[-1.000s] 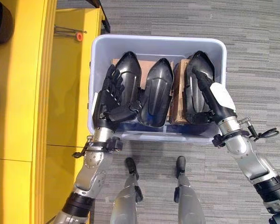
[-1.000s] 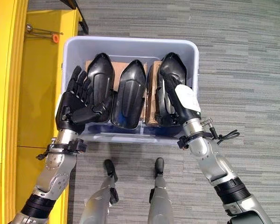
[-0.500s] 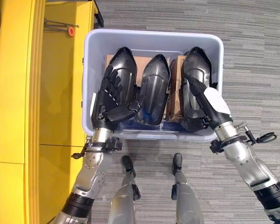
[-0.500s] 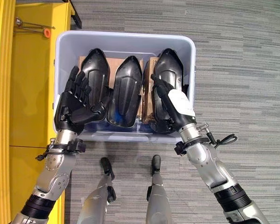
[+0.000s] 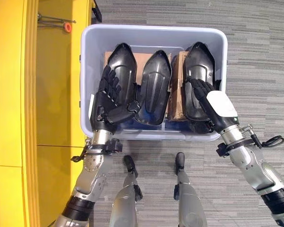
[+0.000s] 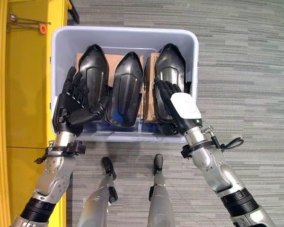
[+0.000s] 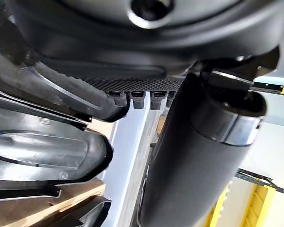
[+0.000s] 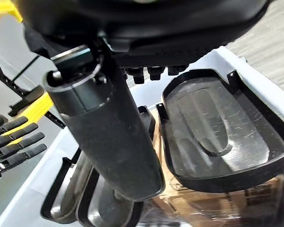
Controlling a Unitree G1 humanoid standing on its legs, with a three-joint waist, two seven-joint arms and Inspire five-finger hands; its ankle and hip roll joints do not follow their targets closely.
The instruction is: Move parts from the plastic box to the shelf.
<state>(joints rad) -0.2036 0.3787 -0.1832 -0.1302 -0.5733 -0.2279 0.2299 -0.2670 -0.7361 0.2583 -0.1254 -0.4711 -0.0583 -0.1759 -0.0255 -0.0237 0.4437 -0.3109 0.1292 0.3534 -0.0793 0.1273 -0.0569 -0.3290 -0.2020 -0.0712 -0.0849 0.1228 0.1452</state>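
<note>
A pale plastic box (image 5: 151,29) stands on the floor in front of me. Three black shell-shaped parts lie side by side in it on cardboard (image 5: 177,94). My left hand (image 5: 109,97) lies open over the near end of the left part (image 5: 120,56), fingers straight and thumb stretched towards the middle part (image 5: 154,85). My right hand (image 5: 217,106), with a white cover on its back, hovers open over the near end of the right part (image 5: 201,61). The right wrist view looks past the thumb into that hollow part (image 8: 217,132).
A yellow shelf (image 5: 9,94) runs along the left side, close to the box's left wall. A thin rod with an orange tip (image 5: 66,27) lies at its far end. Grey carpet (image 5: 255,56) spreads out to the right of the box.
The camera has shifted, so the box sits higher and further left in the picture. My right hand has drawn back along the right part towards the near wall. The left hand stays on its part.
</note>
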